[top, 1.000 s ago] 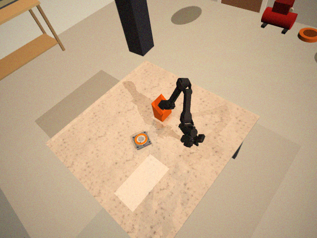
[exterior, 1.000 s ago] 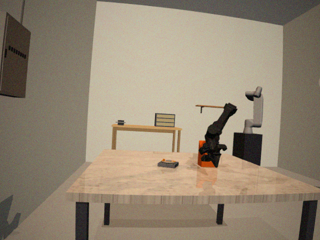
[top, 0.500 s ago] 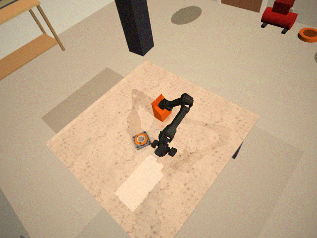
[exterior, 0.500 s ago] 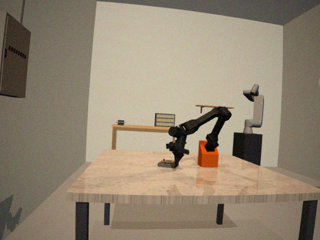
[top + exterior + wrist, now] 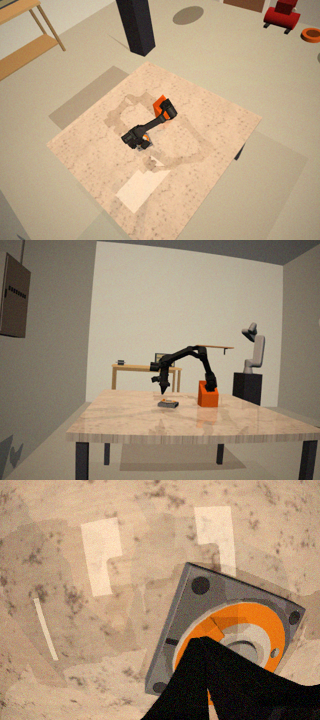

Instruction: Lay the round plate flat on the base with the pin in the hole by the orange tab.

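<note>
The round plate (image 5: 146, 137) (image 5: 169, 401) (image 5: 275, 625) has an orange ring and a pale centre around the grey post (image 5: 243, 651). It sits on the square dark grey base (image 5: 168, 405) (image 5: 189, 611). Its pale side edge shows in the wrist view; its exact tilt is too small to tell. The orange tab (image 5: 214, 628) stands up from the ring close to the fingertips. A small round grey spot shows on the ring's other side. The pin cannot be made out. My gripper (image 5: 162, 393) (image 5: 199, 646) is shut and empty, pointing down above the plate, with a gap below the tips.
The base stands on the speckled table (image 5: 206, 129) (image 5: 124, 420). The arm's orange mount (image 5: 158, 104) (image 5: 208, 398) stands to the right of the base in the exterior view. Dark round spots mark the base's visible corners. Bright light patches lie on the table.
</note>
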### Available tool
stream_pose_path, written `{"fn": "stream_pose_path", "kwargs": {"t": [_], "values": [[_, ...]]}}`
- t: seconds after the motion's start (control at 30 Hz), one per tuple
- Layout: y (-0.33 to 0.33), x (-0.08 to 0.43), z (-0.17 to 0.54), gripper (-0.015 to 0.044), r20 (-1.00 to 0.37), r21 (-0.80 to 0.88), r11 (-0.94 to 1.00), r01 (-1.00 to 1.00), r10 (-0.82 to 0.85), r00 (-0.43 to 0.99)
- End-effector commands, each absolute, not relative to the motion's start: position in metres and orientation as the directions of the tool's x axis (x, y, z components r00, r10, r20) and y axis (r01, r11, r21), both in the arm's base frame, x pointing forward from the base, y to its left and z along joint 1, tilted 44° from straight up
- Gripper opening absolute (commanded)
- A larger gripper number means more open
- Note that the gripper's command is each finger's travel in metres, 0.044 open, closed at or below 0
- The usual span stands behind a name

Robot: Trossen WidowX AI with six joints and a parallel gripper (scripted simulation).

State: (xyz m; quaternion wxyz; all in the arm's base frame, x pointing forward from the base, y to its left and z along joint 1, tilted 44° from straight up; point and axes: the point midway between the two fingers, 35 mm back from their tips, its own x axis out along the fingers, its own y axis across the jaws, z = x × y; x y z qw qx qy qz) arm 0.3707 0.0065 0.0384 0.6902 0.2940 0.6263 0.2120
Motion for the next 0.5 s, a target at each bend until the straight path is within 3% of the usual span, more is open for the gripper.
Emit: {"fn": "stream_pose_path", "kwargs": {"t": [0.0,0.47], "values": [[-0.023,0.365,0.018,0.0,-0.718,0.696,0.713,0.088,0.689,0.1],[0.009,0.37,-0.011,0.0,-0.717,0.697,0.712,0.088,0.69,0.1]]}}
